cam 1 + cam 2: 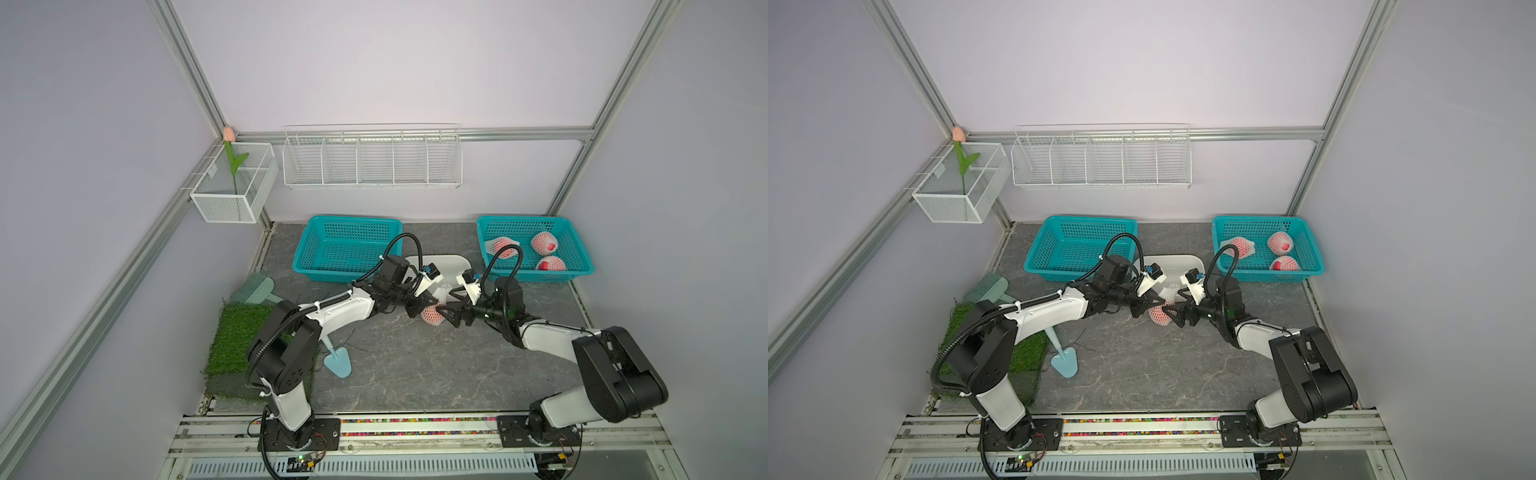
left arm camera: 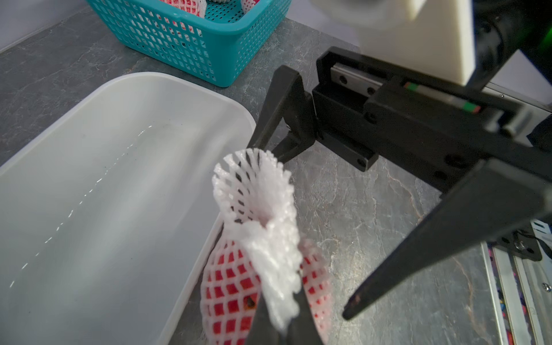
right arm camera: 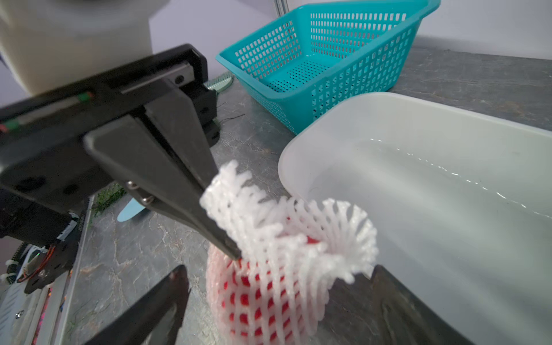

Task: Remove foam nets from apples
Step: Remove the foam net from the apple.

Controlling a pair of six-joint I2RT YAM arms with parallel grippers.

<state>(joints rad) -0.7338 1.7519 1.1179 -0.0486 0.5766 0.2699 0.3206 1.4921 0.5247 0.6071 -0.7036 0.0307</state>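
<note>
The white foam mesh net point(image 3: 286, 233) encloses the red apple point(image 3: 251, 301), which sits near the middle of the grey marbled counter point(image 1: 415, 365), just beside the white plastic tub point(image 3: 433, 194). The left end effector point(image 2: 280, 324) is closed on the net's loose end. The right end effector point(image 3: 277, 268) is open, jaws straddling the apple; contact cannot be confirmed. Risk: if these jaws clamp mesh against fruit, the net may stretch or tear instead of sliding off. A weak hold may let the apple lift, drop and roll.
</note>
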